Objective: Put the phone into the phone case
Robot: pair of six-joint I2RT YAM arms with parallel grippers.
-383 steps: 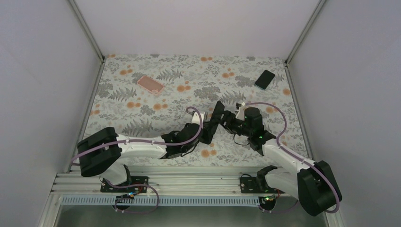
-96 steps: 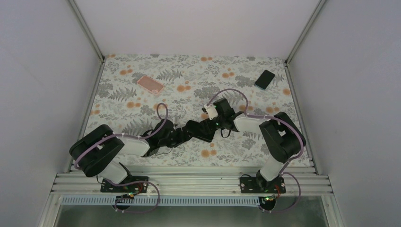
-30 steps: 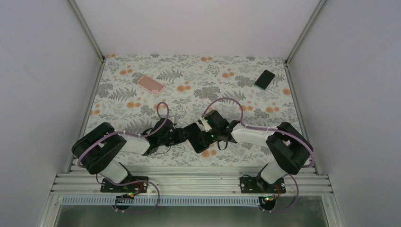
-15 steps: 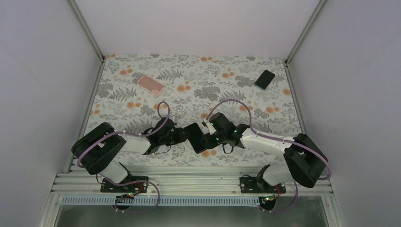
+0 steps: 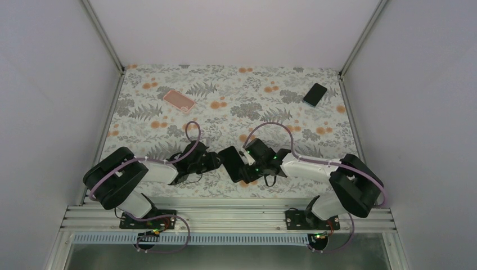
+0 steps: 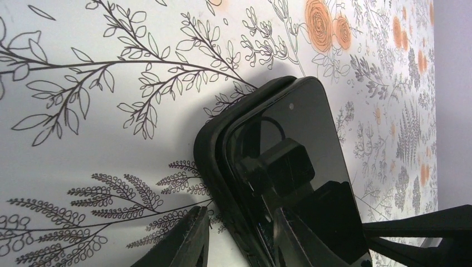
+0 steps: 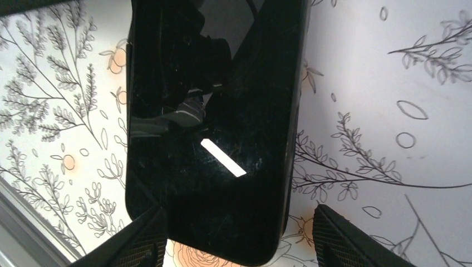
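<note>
Drawn nearer than earlier, my left pincer (image 6: 236, 222) is part open around the phone case's edge; my right pincer (image 7: 239, 219) is hanging open astride the phone (image 7: 211, 111), its length running between them, low at the middle of the worktop (image 7: 389, 139).

The tablecloth (image 5: 225, 90) is white, printed with grey ferns and orange blooms. The phone (image 6: 300, 144) is glossy black and its case (image 6: 209, 147) matte black. Farther back lie a pink cover (image 5: 179, 100) and a dark handset (image 5: 315, 94). The cables (image 5: 194, 135) are purple.
</note>
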